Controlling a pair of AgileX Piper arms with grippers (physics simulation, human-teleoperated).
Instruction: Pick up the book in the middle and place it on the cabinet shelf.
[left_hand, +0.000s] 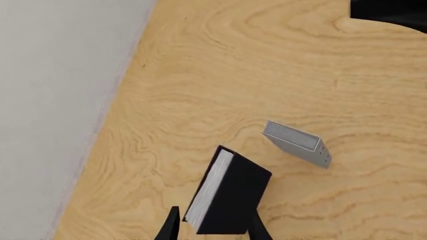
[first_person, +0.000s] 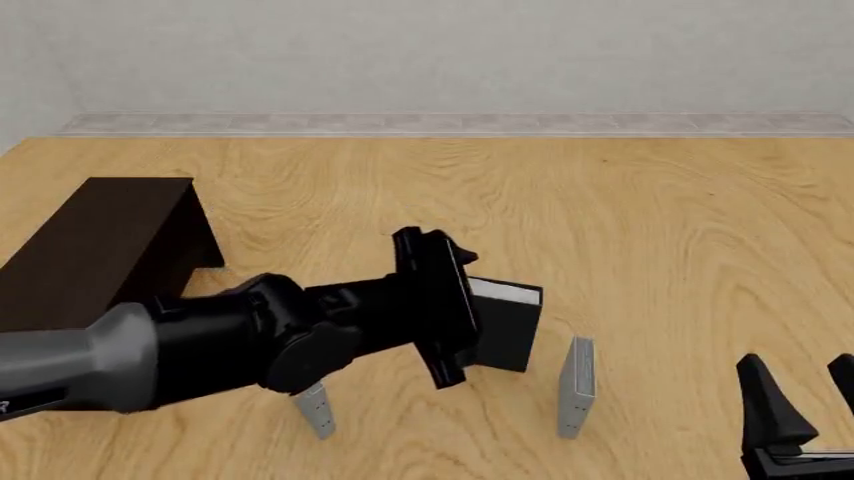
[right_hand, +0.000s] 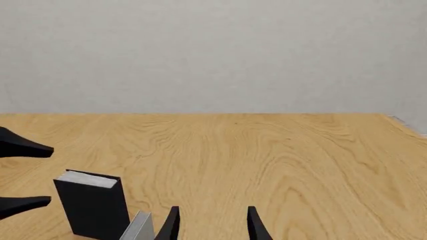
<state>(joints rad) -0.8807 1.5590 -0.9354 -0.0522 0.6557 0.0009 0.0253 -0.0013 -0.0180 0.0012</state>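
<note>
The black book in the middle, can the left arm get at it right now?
Probably yes: the left gripper is already at the book, its fingers straddling it in the left wrist view, with nothing between them.

left fingers (left_hand: 172, 227): tips only, cropped | cabinet shelf (first_person: 94, 245): near end cropped | book (first_person: 505, 322): partly behind arm

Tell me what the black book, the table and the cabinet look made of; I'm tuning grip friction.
The black book looks like a matte hard cover around white paper, going by its striped page edge; being a render, that's uncertain. The table looks like pale, smooth-finished wood with swirling grain. The cabinet seems dark brown, nearly black wood, matte, with no grain discernible.
</note>
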